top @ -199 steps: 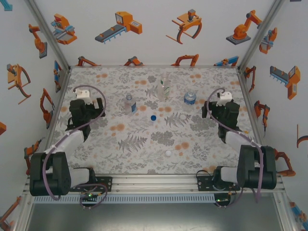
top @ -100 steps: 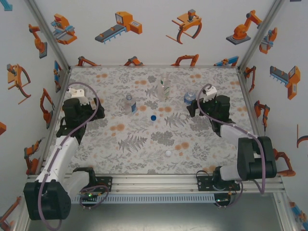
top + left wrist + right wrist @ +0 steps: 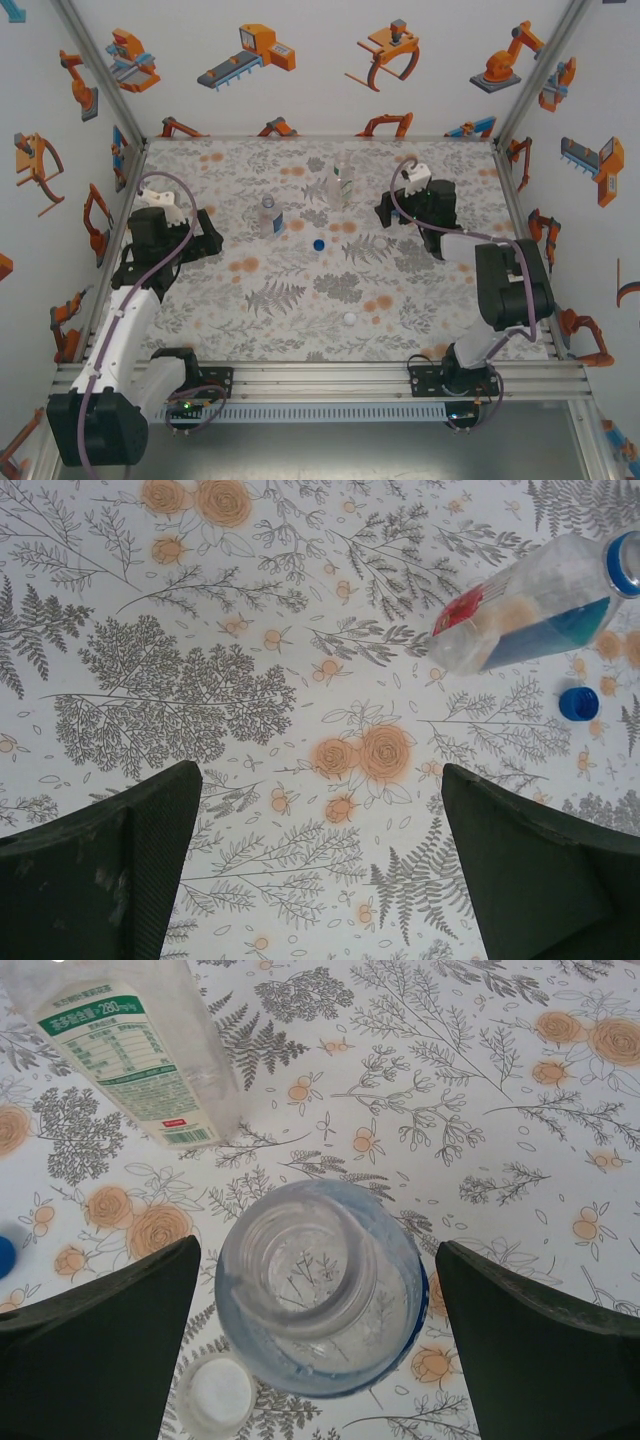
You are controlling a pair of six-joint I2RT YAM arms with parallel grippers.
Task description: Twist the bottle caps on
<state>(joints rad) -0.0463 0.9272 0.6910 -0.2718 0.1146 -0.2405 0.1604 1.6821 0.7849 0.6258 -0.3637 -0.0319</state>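
Squat bottle (image 3: pixel 322 1310) sits uncapped within the wide-open right claw (image 3: pixel 318 1260); left claw (image 3: pixel 322 780) gapes empty.

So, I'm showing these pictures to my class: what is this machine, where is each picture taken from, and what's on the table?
Two robot arms stand at a flower-patterned table. The wide picture looks down from above and behind them; the other two come from wrist cameras, the dark shapes being each gripper's fingers. The left gripper is open over bare table, near a slim bottle and blue cap. The right gripper is open astride an uncapped squat bottle, a white cap beside it, a green-label bottle beyond. Nothing is held.
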